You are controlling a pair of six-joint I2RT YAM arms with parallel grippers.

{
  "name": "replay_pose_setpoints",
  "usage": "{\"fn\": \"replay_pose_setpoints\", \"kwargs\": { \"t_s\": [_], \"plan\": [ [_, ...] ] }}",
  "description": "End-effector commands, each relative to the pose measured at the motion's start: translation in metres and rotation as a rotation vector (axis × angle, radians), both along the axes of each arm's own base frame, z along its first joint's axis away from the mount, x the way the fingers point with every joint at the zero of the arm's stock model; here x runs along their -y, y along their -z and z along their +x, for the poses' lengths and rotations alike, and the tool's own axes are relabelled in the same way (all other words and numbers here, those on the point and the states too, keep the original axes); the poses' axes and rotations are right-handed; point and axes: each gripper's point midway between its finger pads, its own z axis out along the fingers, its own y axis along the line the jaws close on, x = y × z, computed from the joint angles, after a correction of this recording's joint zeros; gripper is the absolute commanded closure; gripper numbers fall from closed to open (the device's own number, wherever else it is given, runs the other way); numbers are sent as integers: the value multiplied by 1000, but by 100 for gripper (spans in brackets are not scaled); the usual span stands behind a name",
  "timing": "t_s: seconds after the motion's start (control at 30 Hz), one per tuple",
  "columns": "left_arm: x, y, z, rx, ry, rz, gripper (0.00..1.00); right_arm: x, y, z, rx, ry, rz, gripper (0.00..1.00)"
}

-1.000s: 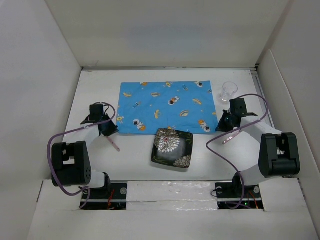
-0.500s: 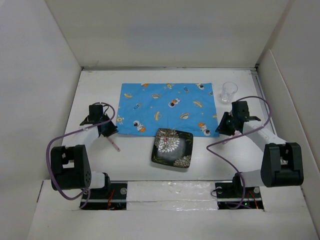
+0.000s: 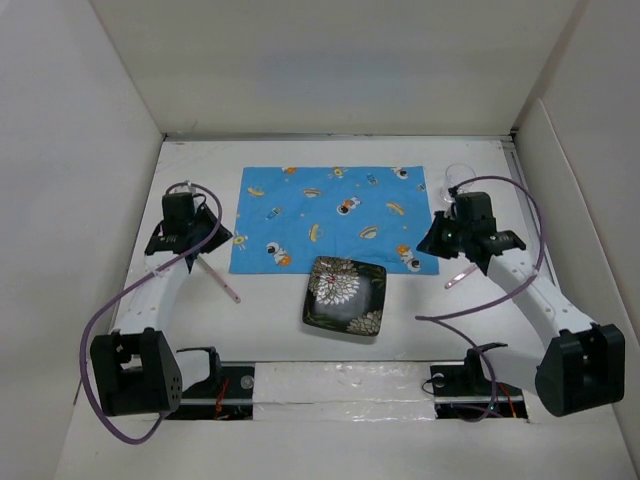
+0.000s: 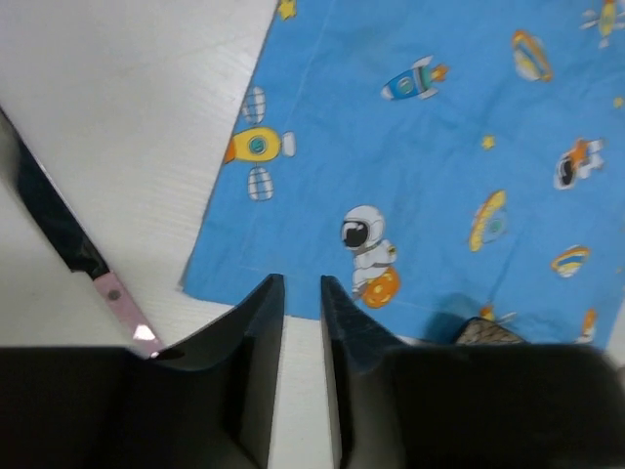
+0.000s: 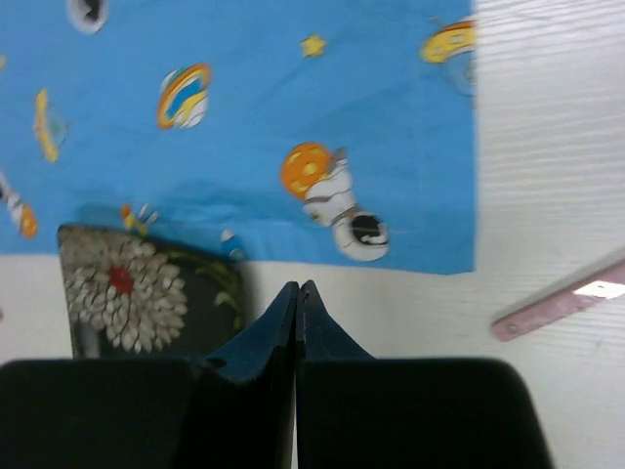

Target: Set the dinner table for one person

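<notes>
The dinner table (image 3: 265, 325) is a white surface with upright white panels around it. A blue cartoon-print mat (image 3: 330, 212) lies on its middle. A black square plate with white flowers (image 3: 345, 296) overlaps the mat's near edge; it also shows in the right wrist view (image 5: 146, 288). A knife with a black blade and pink handle (image 3: 222, 280) lies left of the plate. A pink-handled utensil (image 3: 460, 275) lies right of it. My left gripper (image 3: 217, 240) hovers at the mat's near-left corner, jaws slightly apart, empty (image 4: 303, 283). My right gripper (image 3: 428, 243) is shut, empty (image 5: 297, 286), above the mat's near-right corner.
A clear glass (image 3: 453, 172) stands beyond the mat's right edge, partly hidden behind the right arm and its cable. White panels wall the left, far and right sides. The arm bases stand at the near edge.
Both arms have stretched out from their bases. The left gripper rose by the mat's corner. The right gripper moved left toward the mat and now covers part of the glass.
</notes>
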Motion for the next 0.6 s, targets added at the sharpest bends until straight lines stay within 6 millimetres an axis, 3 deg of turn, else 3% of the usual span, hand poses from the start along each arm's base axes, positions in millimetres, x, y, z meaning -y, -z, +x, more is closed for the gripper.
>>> {"fn": "replay_pose_setpoints", "kwargs": {
  "t_s": [0.0,0.1,0.2,0.23,0.43,0.57],
  "plan": [
    [7,-43,9,115,47,-13,89,-46,-9,-33,-8,-189,111,100],
    [16,-62,14,187,82,-55,100,-74,6,-63,-40,-267,190,100],
    [32,-86,19,260,126,-82,100,-86,23,-80,-77,-278,253,64],
    [46,-102,24,298,157,-72,100,-96,26,-81,-62,-292,301,40],
    [67,-125,32,340,205,-53,96,-111,58,-92,-152,-332,334,36],
    [73,-133,30,359,223,-63,86,-112,74,-90,-186,-321,334,43]
  ]
}}
